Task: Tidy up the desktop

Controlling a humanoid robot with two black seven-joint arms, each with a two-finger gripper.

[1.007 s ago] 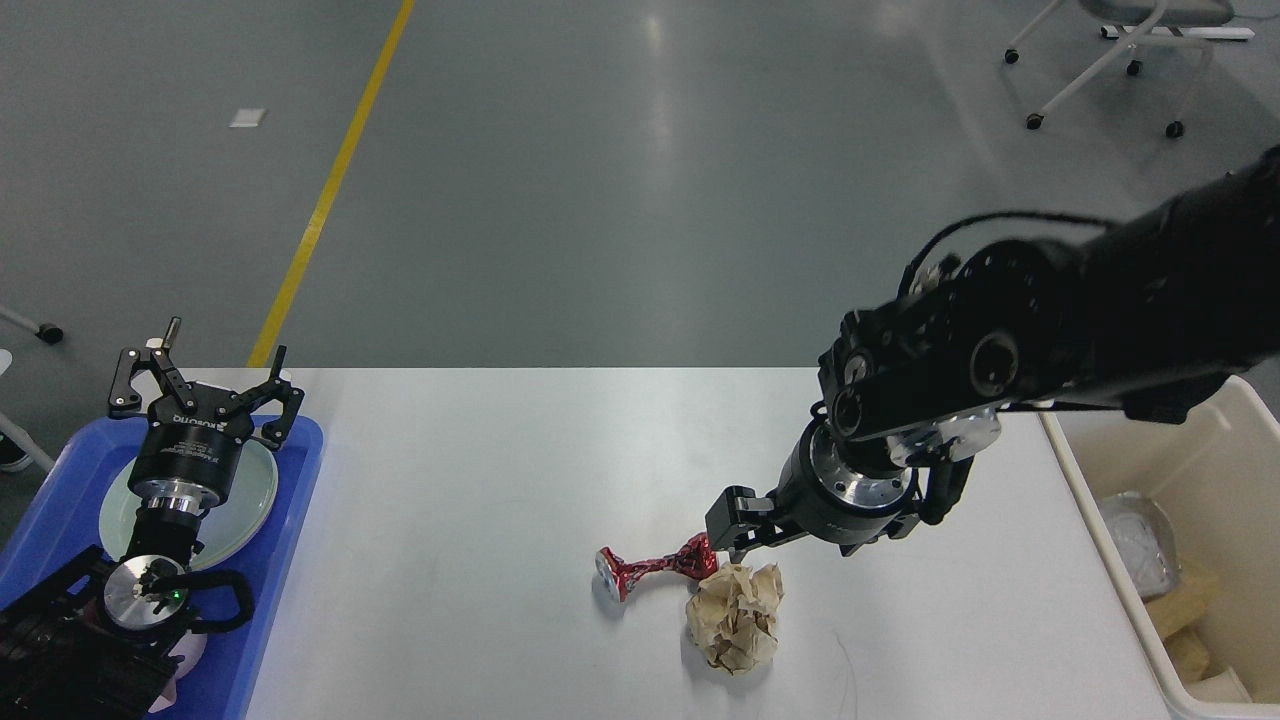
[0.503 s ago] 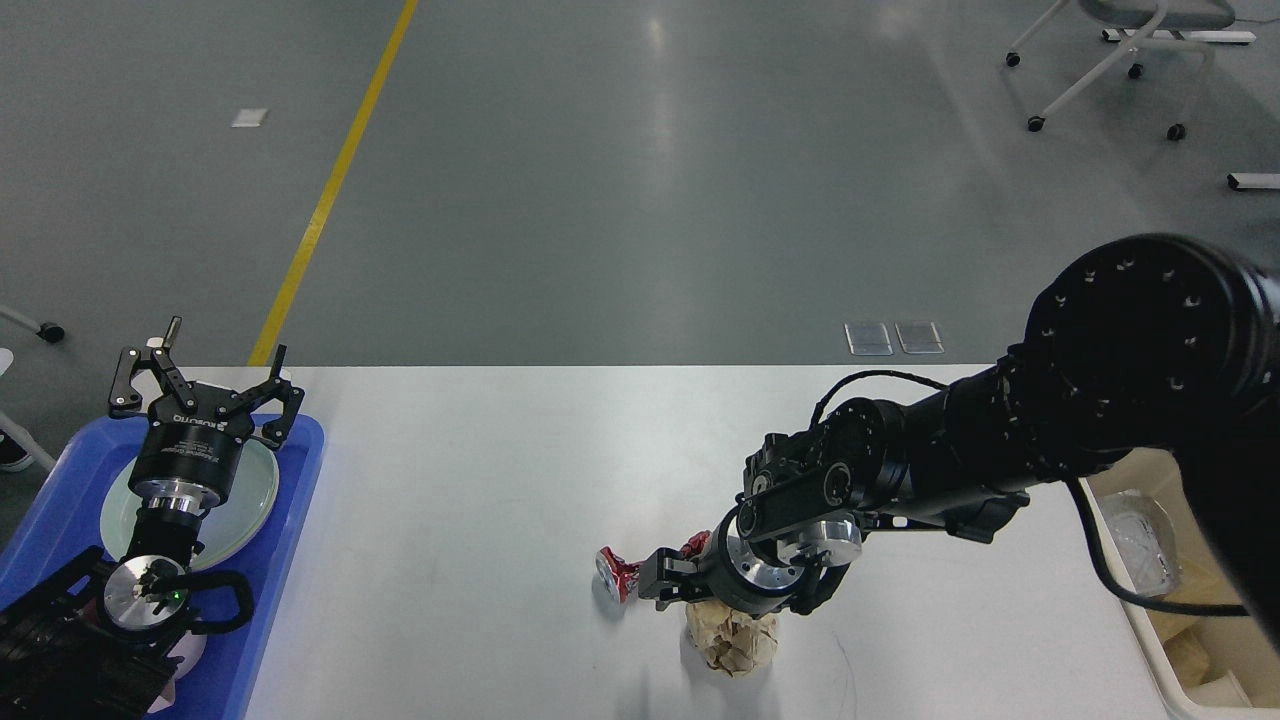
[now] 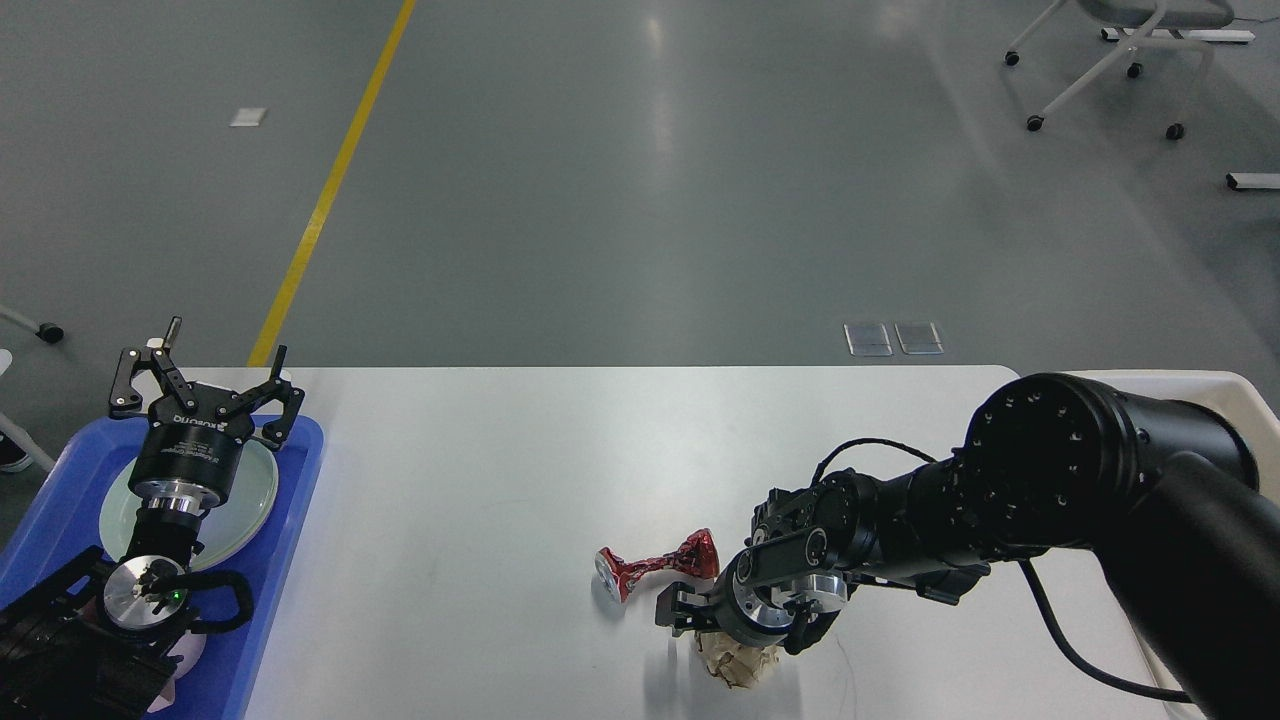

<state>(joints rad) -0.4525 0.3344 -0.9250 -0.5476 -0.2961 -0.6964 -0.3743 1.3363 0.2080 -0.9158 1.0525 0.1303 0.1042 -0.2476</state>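
The white desktop (image 3: 500, 470) holds a crushed red can (image 3: 655, 567) and, just right of it, a crumpled tan paper ball (image 3: 737, 666). My right gripper (image 3: 685, 615) is low over the paper ball and hides most of it. Both dark fingers show, one just below the can and one at the paper's right, and the jaws are open. My left gripper (image 3: 203, 382) is open and empty, held above the blue tray (image 3: 290, 520) at the table's left end.
A pale green plate (image 3: 255, 490) lies in the blue tray under my left arm. The rim of a cream-white bin (image 3: 1190, 378) shows at the table's right end behind my right arm. Wheeled chair legs (image 3: 1100, 60) stand on the floor beyond.
My right arm has swung down and towards me, lowering the gripper from beside the can's right end to over the paper ball. The can and the left arm have not moved; the paper has shifted slightly towards me.
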